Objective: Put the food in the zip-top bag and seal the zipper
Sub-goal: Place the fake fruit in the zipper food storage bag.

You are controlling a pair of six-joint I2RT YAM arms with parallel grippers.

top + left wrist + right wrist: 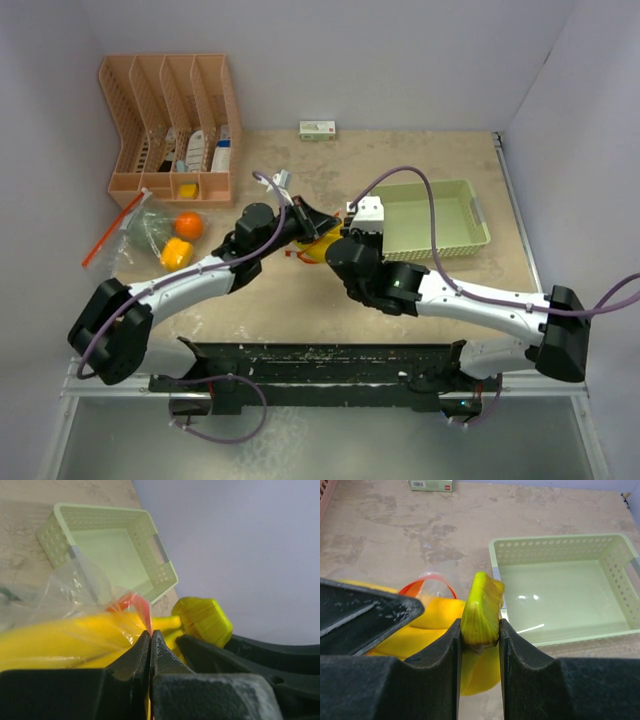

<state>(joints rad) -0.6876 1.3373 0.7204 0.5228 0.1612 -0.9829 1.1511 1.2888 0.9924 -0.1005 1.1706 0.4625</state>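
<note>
left gripper (151,635) clenched on red zipper edge of clear, crinkled zip-top bag (75,587) | right gripper (480,630) grasping glossy yellow banana bunch (435,612) by its stem, mid-table | tabletop (420,525) mottled beige | walls (400,60) pale grey | perforated green tray (560,547) near

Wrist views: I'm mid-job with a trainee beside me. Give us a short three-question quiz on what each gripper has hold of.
1. True or false: the left gripper is shut on the red-edged film of the zip-top bag.
2. The right gripper is clamped on: A the stem end of the bananas; B the small box; C the rim of the tray.
3. Short answer: in the top view, which round fruit lies nearest the peach rack?
Key: 1 true; 2 A; 3 the orange.
</note>
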